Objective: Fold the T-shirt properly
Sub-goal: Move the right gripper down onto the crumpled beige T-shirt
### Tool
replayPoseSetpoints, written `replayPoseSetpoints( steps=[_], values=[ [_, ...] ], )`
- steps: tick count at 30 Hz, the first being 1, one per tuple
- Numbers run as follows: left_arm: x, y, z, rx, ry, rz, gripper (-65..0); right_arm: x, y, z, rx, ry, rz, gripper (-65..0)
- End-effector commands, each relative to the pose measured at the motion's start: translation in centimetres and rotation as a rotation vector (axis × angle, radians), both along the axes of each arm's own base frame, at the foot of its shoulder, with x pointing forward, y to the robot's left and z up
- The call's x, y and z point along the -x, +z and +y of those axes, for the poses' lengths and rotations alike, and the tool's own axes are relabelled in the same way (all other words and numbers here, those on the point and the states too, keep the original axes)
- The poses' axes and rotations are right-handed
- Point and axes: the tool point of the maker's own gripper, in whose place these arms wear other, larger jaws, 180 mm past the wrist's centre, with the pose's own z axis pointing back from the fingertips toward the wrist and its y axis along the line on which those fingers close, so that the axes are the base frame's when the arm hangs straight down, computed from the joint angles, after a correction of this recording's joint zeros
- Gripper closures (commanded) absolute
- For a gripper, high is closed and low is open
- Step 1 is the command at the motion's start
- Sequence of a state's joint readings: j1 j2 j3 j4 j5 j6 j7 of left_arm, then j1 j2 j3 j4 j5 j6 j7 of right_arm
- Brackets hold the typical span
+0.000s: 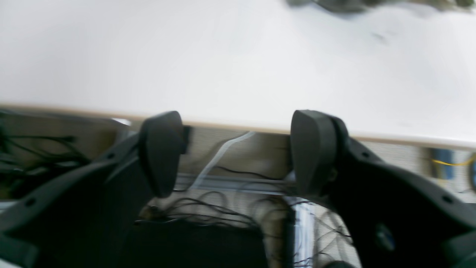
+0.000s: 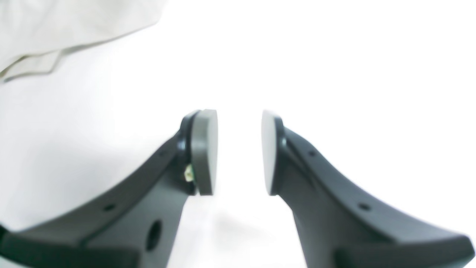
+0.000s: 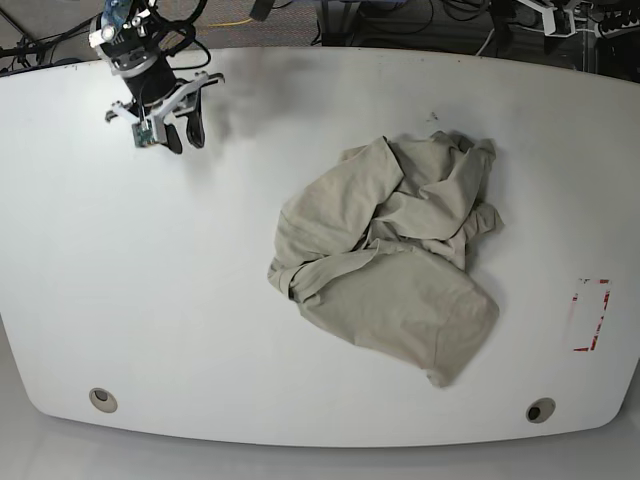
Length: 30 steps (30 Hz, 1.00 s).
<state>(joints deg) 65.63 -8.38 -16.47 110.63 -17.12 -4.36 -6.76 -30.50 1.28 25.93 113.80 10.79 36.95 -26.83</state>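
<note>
While the T-shirt (image 3: 388, 255) lies crumpled in a loose heap on the white table (image 3: 150, 290), right of centre in the base view, neither arm touches it. The beige cloth is bunched and creased, with overlapping folds toward the far side and a flatter lobe reaching toward the near edge. A corner of the same cloth shows pale at the upper left of the right wrist view (image 2: 55, 33), well apart from the pads.

The right gripper (image 2: 239, 152) hangs above bare table with its jaws parted by a narrow gap and nothing between them. In the base view it (image 3: 183, 133) sits near the far left corner, well clear of the garment.

The left gripper (image 1: 238, 149) stands with its jaws wide apart and empty, poised over the table's edge; the view is blurred. Past that edge, tangled dark cables (image 1: 208, 212) show below table level. This arm appears at the top right of the base view.

Further out, a red-marked rectangle (image 3: 590, 315) lies near the table's right edge, and two round fittings (image 3: 102, 399) sit along the near edge.
</note>
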Motion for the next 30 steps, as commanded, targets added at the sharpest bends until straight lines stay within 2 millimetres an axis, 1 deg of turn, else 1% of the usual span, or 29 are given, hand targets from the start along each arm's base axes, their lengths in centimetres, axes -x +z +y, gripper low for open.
replayPoseSetpoints(
  steps=[1,3,4,5,6,7,8,10,12,16,17,19,22,23,27,30],
  values=[
    [-0.5,1.0,0.6,-0.022,0.02,-0.042,-42.8,-2.7,2.0,0.5,0.005,0.042,-0.063,-28.4],
    [-0.3,0.9,0.6,-0.017,0.031,-0.04,-42.8,-3.7,2.2,0.6,0.024,0.061,-0.054,-35.4],
    [-0.3,0.9,0.5,-0.017,0.033,-0.04,-42.8,-4.3,2.4,0.5,0.036,0.063,-0.054,-39.8],
    [-0.2,0.8,0.5,-0.016,0.037,-0.038,-42.8,-4.9,2.7,0.2,0.052,0.067,-0.059,-42.5],
    [-0.2,0.8,0.5,-0.016,0.037,-0.038,-42.8,-5.6,3.1,0.1,0.06,0.073,-0.068,-43.8],
    [-0.3,0.8,0.5,-0.016,0.035,-0.038,-42.8,-6.7,3.7,0.5,0.066,0.091,-0.087,-43.6],
    [-0.4,0.8,0.6,-0.017,0.032,-0.04,-42.8,-7.6,3.8,1.6,0.065,0.129,-0.091,-42.8],
    [-0.9,0.9,0.6,-0.018,0.03,-0.054,-42.8,-8.8,4.1,3.0,0.094,0.199,-0.092,-41.9],
    [-1.6,1.1,0.6,-0.029,0.023,-0.073,-42.8,-9.9,4.6,5.6,0.138,0.304,-0.108,-41.4],
    [-1.8,1.0,0.4,-0.092,-0.026,-0.064,-42.8,-10.8,4.5,9.7,0.194,0.456,-0.122,-41.5],
    [-1.8,0.9,0.4,-0.104,-0.035,-0.061,-42.8,-11.2,4.7,10.3,0.208,0.48,-0.13,-41.5],
    [-2.0,0.9,0.3,-0.121,-0.051,-0.063,-42.8,-12.2,4.7,12.4,0.241,0.546,-0.143,-41.5],
    [-2.9,1.1,0.3,-0.131,-0.056,-0.086,-42.8,-13.1,4.1,14.9,0.286,0.633,-0.14,-41.5],
    [-3.1,1.2,0.3,-0.137,-0.06,-0.091,-42.8,-13.3,3.8,16.0,0.297,0.672,-0.135,-41.5],
    [-3.2,1.1,0.2,-0.151,-0.072,-0.088,-42.8,-14.5,3.2,18.2,0.31,0.741,-0.122,-41.5],
    [-3.3,1.1,0.3,-0.151,-0.071,-0.09,-42.8,-15.5,3.5,20.6,0.286,0.766,-0.126,-41.5]
  ],
)
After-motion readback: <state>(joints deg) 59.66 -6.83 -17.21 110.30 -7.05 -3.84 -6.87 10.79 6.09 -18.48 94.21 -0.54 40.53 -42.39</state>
